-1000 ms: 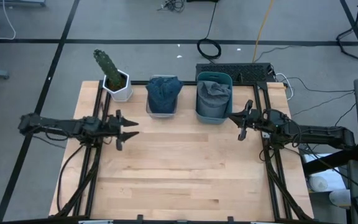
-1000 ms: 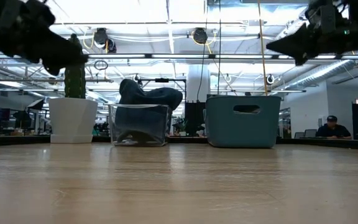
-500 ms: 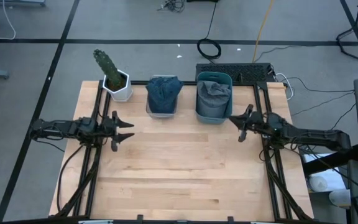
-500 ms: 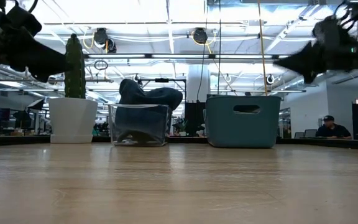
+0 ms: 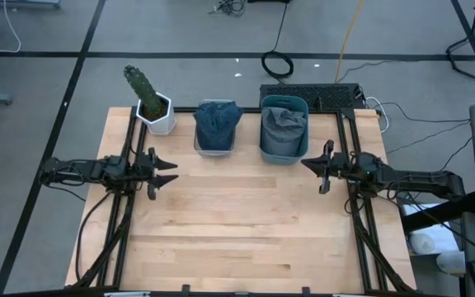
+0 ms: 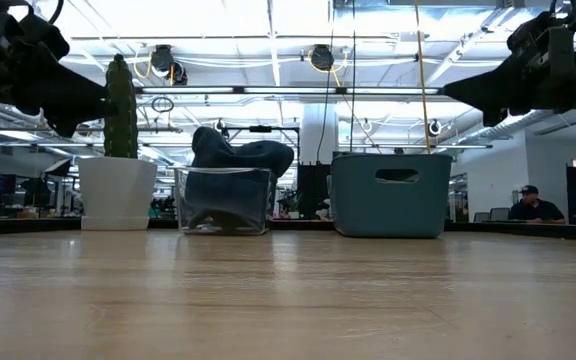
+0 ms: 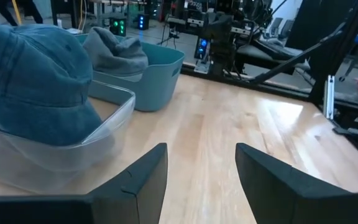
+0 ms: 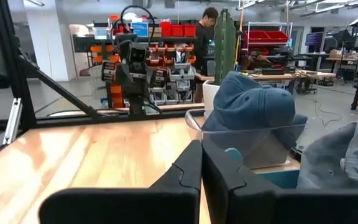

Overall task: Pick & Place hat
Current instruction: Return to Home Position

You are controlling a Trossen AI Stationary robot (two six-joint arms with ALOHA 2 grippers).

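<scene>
Since a second ago the left tool [image 5: 170, 172] has drawn back toward 9 o'clock on the pale wooden table [image 5: 246, 231]; its dark fingers stand apart. The right tool [image 5: 306, 163], at 3 o'clock, has lowered a little, its fingers pressed together to a point. The soft blue denim cap [image 5: 218, 124] sits domed in the clear plastic bin [image 5: 215, 152] at 12 o'clock. Just beside it toward 1 o'clock, a teal tub [image 5: 283, 155] holds a crumpled grey cap [image 5: 284, 122]. A ribbed cactus [image 5: 138, 82] stands in a white pot [image 5: 162, 122] at 11 o'clock.
</scene>
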